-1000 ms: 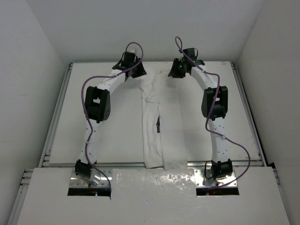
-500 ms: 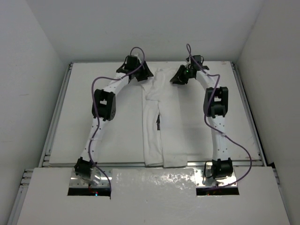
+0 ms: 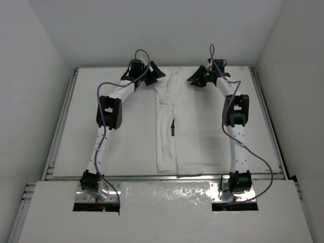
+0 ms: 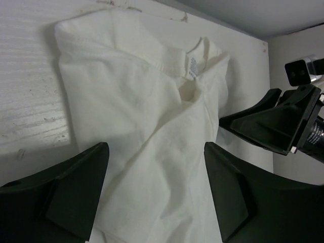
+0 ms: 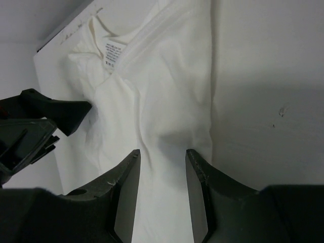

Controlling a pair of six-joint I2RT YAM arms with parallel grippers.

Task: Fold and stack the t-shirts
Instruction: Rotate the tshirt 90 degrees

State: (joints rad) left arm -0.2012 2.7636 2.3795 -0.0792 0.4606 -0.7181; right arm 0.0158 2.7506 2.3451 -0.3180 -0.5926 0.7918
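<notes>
The white t-shirt [image 3: 174,126] lies folded into a long narrow strip down the middle of the table, with a small black mark [image 3: 172,127] on it. Its collar end with the label [image 4: 192,63] lies rumpled near the far edge. My left gripper [image 3: 154,75] hovers open at the strip's far left corner, with cloth [image 4: 136,91] showing below its jaws [image 4: 156,152]. My right gripper [image 3: 195,78] stands open at the far right corner. The shirt [image 5: 157,76] lies loose under its parted jaws [image 5: 162,154]. Neither gripper holds anything.
The white tabletop [image 3: 116,147] has metal rails along its left and right sides and near edge. White walls close in behind and beside it. Each wrist view shows the other gripper close by: the right one [image 4: 268,124] and the left one [image 5: 50,114].
Both jaws have widened, the left one far more. The shirt's collar end, bunched between the grippers earlier, still lies rumpled. Both wrists have shifted slightly apart.
</notes>
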